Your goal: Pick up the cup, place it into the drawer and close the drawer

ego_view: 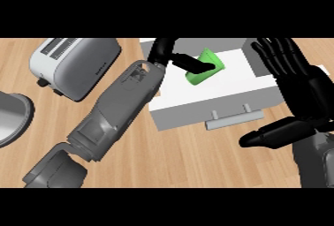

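The green cup (210,62) lies tilted above the white inside of the open drawer (225,90) at the upper middle. My left hand (171,52) reaches in from the lower left, and its black fingers (193,65) curl over the cup's near side, hiding part of it. The drawer's grey front with its handle (235,118) faces me. My right hand (305,88) rests open at the right edge, fingers up beside the drawer's right wall, thumb (271,134) pointing left below the drawer front.
A silver toaster (75,66) stands on the wooden counter (195,159) at the upper left, close to my left forearm. The rim of a grey metal pot or pan (12,115) shows at the left edge.
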